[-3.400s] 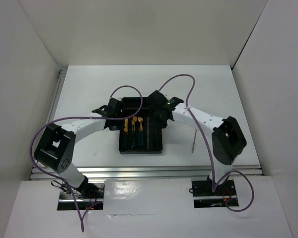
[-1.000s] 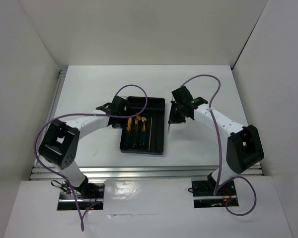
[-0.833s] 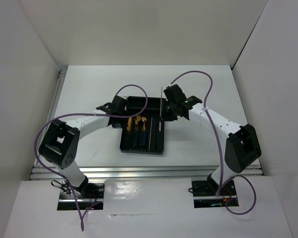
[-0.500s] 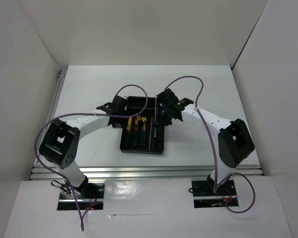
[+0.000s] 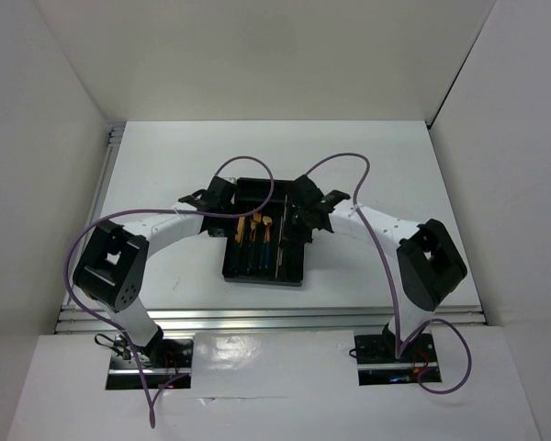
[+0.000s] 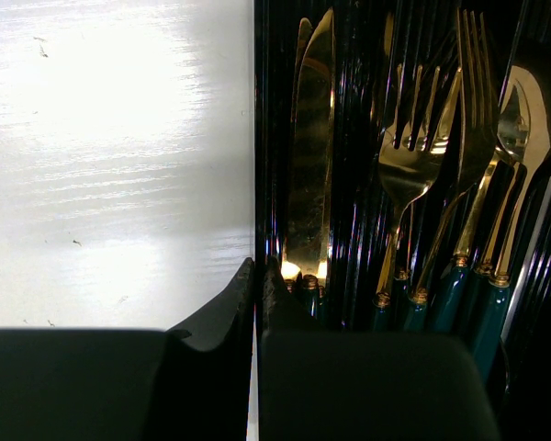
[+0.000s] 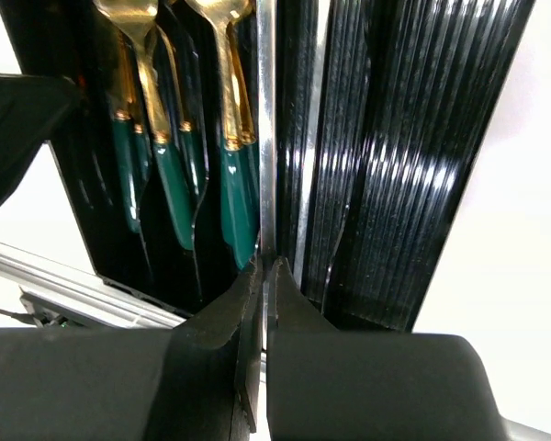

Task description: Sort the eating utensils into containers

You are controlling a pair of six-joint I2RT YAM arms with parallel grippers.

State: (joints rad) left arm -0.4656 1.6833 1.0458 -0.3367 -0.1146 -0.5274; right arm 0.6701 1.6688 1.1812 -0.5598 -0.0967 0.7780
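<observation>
Top external: right hand (image 7: 263, 265), clenched on a chopstick (image 7: 266, 138), has moved over the tray (image 5: 262, 280); left hand (image 6: 257, 271) clenched.

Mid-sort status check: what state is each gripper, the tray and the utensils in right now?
Tray: flat on the table, partly filled.
Left gripper: shut on the tray wall.
Right gripper: shut on chopstick.
Chopstick: gripped, lengthwise over the tray.
Knives: lying in tray.
Forks: lying in tray.
</observation>
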